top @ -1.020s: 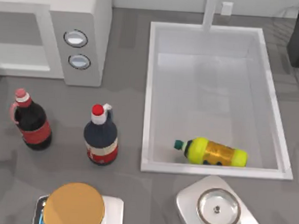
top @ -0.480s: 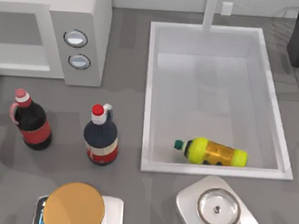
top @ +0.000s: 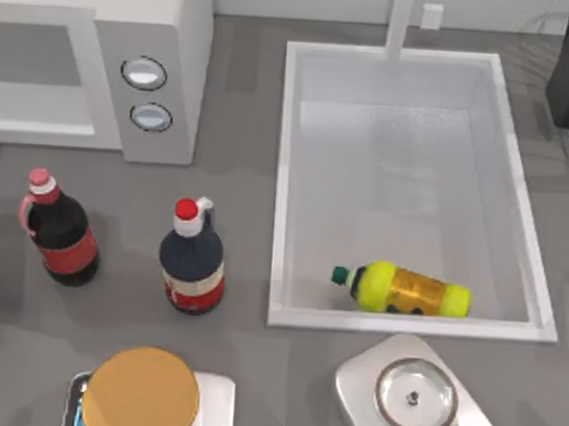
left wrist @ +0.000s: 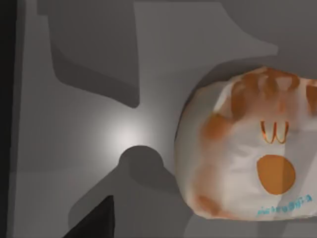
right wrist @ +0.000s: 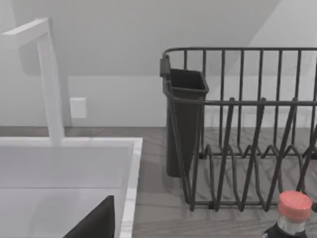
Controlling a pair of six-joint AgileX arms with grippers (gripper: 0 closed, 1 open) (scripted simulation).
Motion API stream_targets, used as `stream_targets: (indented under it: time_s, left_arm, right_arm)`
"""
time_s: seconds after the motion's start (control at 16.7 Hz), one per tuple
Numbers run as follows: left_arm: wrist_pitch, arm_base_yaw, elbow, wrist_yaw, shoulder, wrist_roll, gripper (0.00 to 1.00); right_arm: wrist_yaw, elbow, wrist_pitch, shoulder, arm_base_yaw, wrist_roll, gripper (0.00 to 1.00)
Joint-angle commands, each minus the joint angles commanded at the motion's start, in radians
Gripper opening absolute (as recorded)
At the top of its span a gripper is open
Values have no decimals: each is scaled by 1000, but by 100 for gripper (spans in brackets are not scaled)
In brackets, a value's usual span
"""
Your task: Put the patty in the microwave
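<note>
Shifted since a second ago: only the soft shadows on the table (top: 258,173) in front of the microwave (top: 170,32), plus a dark sliver at the table's edge there, now gone; probably the left arm moving just outside that edge. Nothing else displaced. Judged as the patty (top: 143,390): the white rounded package by the left hand, out of the top view past its left edge. Placed so, with neither bottle standing between it and the open cavity, and therefore unlikely to need a lift over or around them. Seen from the left wrist: a white rounded package (left wrist: 247,148) with orange print and blue lettering, lying flat on the grey table; this is the patty. Left hand (left wrist: 94,223) above the table and just beside that package, not touching it, seemingly lining up for a grasp; whether released or clenched, cannot tell. Right hand (right wrist: 94,223) parked far from the microwave, beyond the sink (top: 283,174), facing the dish rack (right wrist: 247,139); state also impossible to tell. Microwave door side open toward the table, cavity bare, so ready to receive. Task hardly begun: patty not yet lifted.
</note>
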Motion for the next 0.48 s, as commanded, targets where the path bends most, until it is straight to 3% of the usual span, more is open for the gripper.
stream_targets:
  time_s: [0.48]
  left_arm:
    - [231, -33, -107, 0, 124, -28, 100]
  right_arm:
    - [0, 0, 0, 0, 0, 0, 100]
